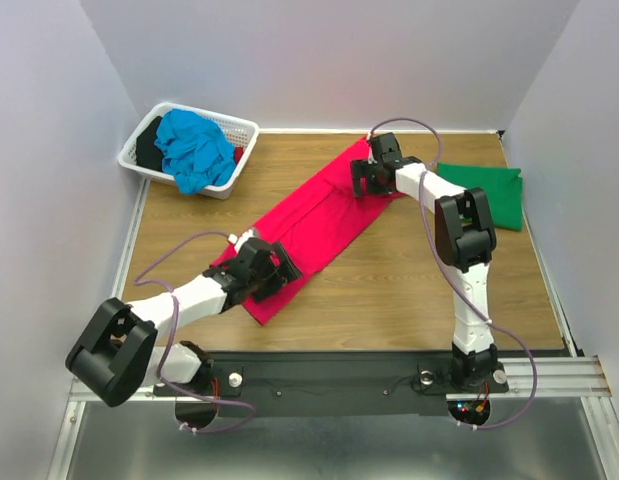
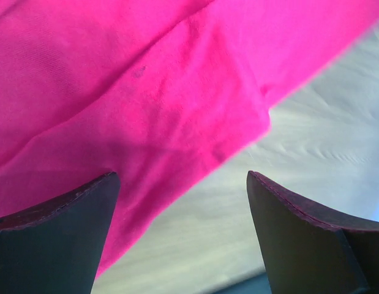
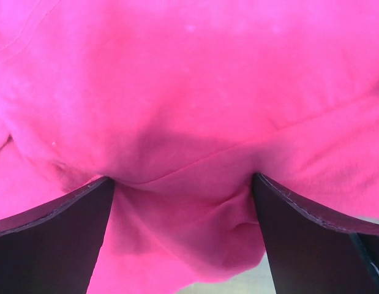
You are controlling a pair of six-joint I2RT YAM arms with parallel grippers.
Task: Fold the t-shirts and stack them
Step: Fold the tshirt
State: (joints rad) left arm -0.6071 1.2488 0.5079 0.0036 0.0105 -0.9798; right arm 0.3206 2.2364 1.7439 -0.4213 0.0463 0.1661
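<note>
The pink t-shirt (image 1: 319,215) lies in a long folded strip slanting across the wooden table (image 1: 409,290). One end is by the left jaws and the other end is by the right jaws. Both pairs of jaws are spread wide and pinch nothing. The left jaws hang over the shirt's corner, half over bare wood, so I think they could close and miss the cloth. Under the right jaws the cloth is bunched in a soft lump. They might grab only the top layer, and then the fold could fall open. The shirt is thin, floppy and a bit wrinkled, and the table is smooth and hard. A green t-shirt (image 1: 484,195) sits folded flat at the far right. A blue t-shirt (image 1: 194,150) is crumpled in the white basket (image 1: 247,130) full of holes.
</note>
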